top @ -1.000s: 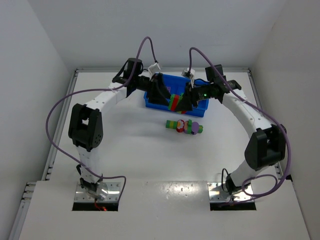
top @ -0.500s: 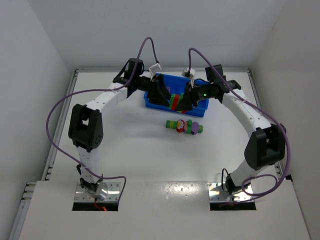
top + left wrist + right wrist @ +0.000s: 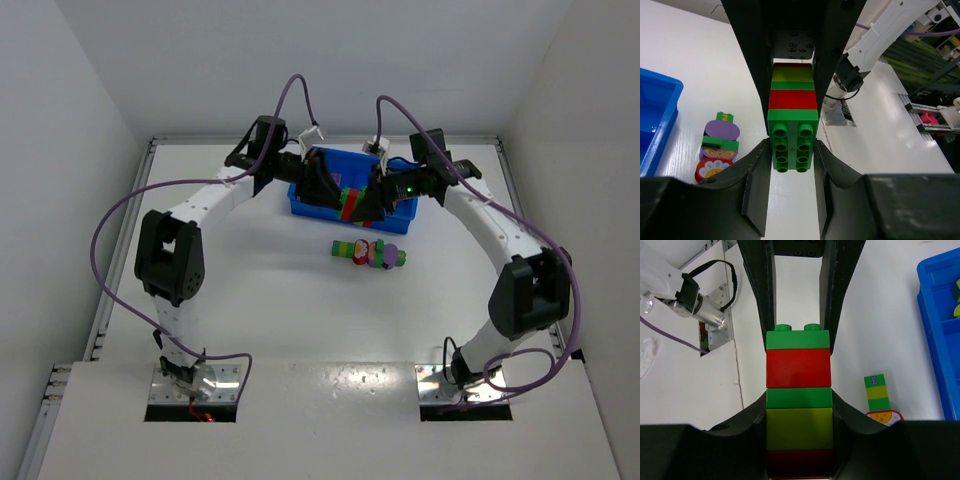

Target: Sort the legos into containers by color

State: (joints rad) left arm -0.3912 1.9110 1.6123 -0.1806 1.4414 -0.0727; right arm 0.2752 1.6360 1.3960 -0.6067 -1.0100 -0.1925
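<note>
Left end effector (image 3: 792, 156), right end effector (image 3: 799, 415) both clamped on striped lego stick (image 3: 793, 102) above blue tray (image 3: 402, 211). Separation step; next, likely pull bricks apart.

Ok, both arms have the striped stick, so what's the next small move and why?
Probably draw the left fingers back to snap off the green end brick: they pinch it, while the right fingers clamp the striped stick at its yellow-red end.

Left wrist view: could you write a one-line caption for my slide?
Left pincer gripping the green end of a striped lego stick; other legos lie near the blue tray.
</note>
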